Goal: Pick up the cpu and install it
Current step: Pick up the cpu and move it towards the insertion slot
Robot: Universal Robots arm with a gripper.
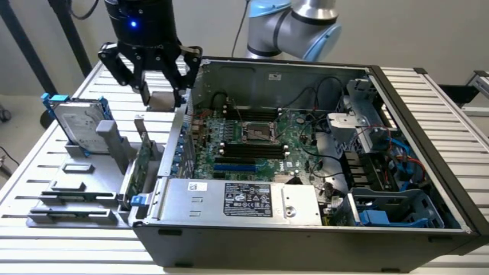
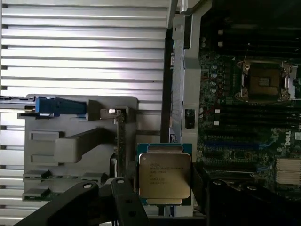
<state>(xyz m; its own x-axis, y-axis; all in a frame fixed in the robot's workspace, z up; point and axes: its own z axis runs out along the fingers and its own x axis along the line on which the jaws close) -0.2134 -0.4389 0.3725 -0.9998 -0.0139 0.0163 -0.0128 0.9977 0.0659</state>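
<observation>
The cpu (image 2: 164,176) hangs clamped in the partly closed pincer (image 1: 162,93) just outside the case (image 1: 306,246), picked up but its socket (image 1: 258,133) empty.

Beneath the jaws of the gripper (image 1: 162,94) you have a table (image 1: 77,252) of pale ribbed metal slats, catching a bright glare of light across its ribs. Behind the jaws stands a plain off-white wall (image 1: 428,28). Past the table edge nearest the jaws lies grey floor (image 1: 11,143), and 2 dark struts (image 1: 23,40) slant in front of the wall.
</observation>
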